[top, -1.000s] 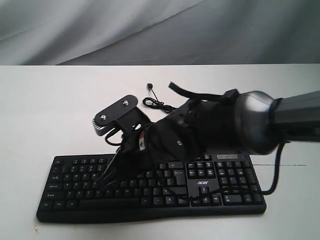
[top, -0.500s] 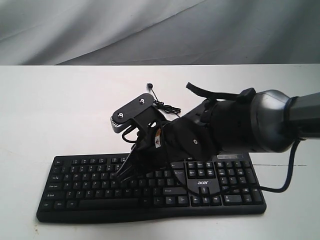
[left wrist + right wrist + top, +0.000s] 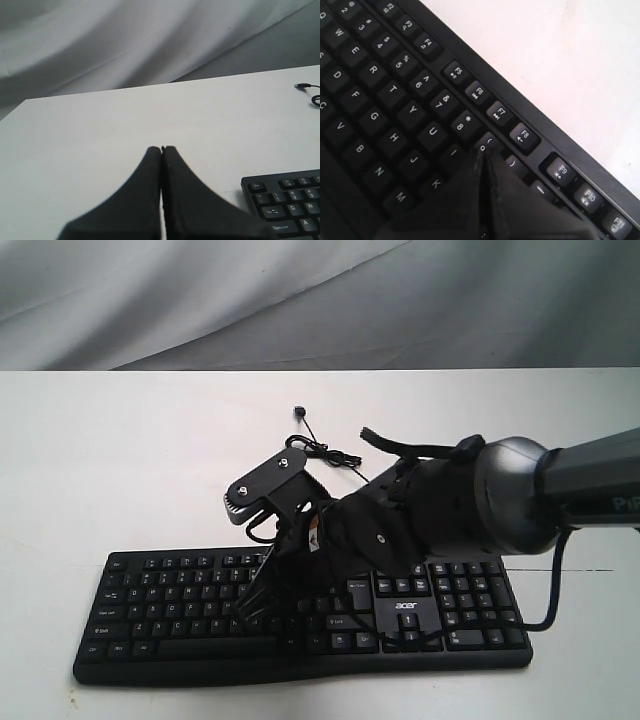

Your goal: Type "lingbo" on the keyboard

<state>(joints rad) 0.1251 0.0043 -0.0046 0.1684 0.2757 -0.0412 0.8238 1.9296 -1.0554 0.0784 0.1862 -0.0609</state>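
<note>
The black keyboard (image 3: 170, 585) with white legends and an acer logo lies along the table's front edge. My right gripper (image 3: 252, 612) reaches across from the right and points down at the letter keys in the keyboard's middle. In the right wrist view the right gripper (image 3: 482, 151) is shut and empty. Its tips sit low over the keyboard (image 3: 375, 95) just past the I key, beside the 9 key, hiding the key under them. My left gripper (image 3: 161, 148) is shut and empty above bare table, beside the keyboard's (image 3: 290, 202) Esc corner. It does not show in the exterior view.
The keyboard's thin black cable (image 3: 322, 449) lies coiled behind it, ending in a plug (image 3: 298, 411). The cable (image 3: 315, 99) also shows in the left wrist view. A white table (image 3: 100, 460) and a grey cloth backdrop (image 3: 300, 300) surround the scene.
My right gripper has travelled right along the letter keys, rising midway, and now sits lower over the keys again. The keyboard has not moved.
</note>
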